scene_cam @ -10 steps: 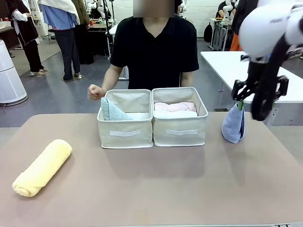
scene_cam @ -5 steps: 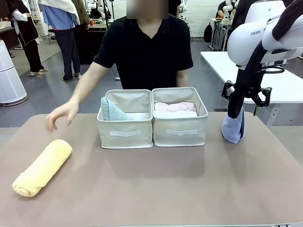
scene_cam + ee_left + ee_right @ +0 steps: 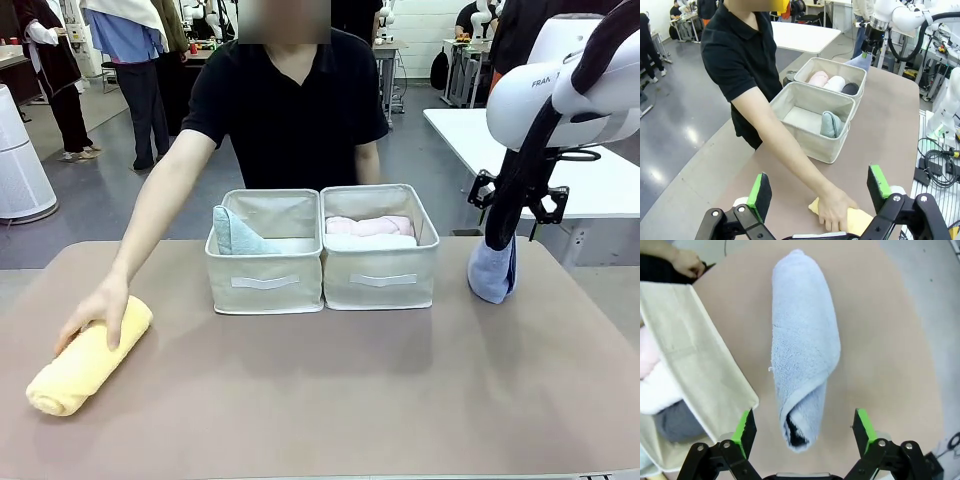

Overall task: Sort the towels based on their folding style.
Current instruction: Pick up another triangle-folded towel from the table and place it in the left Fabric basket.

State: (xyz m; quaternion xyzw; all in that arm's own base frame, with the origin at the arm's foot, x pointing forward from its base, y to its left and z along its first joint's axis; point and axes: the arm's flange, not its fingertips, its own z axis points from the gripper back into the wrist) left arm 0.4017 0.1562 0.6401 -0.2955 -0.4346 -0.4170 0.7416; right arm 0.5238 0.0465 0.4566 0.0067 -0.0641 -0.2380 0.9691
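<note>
Hovering at the right edge of the front view, the right end effector (image 3: 503,238) hangs over the periwinkle towel (image 3: 491,272), a folded cone resting on the desk (image 3: 350,400) just right of the two beige bins. In the right wrist view its jaws are spread wide, with the green pads (image 3: 746,427) on either side of the cone's rolled open end and a gap of bare desk between each pad and the cloth; nothing is gripped.

The left end effector (image 3: 819,189) is likewise wide open and empty at the bottom of the left wrist view, above the person's forearm. The person's hand (image 3: 96,310) lies flat on the upper end of the yellow towel (image 3: 80,365), a rolled cylinder lying slantwise in the lower left of the front view, well apart from the bins.

The bins touch side by side at the centre of the frame. The left-hand bin (image 3: 264,283) holds the pale mint towel (image 3: 235,236), a cone leaning in its left corner. The right-hand bin (image 3: 380,278) holds rolled towels lying side by side: the pink towel (image 3: 368,225) farthest back and the white towel (image 3: 370,241) next to it. The left wrist view shows the dark grey towel (image 3: 850,89) beside the white one.
</note>
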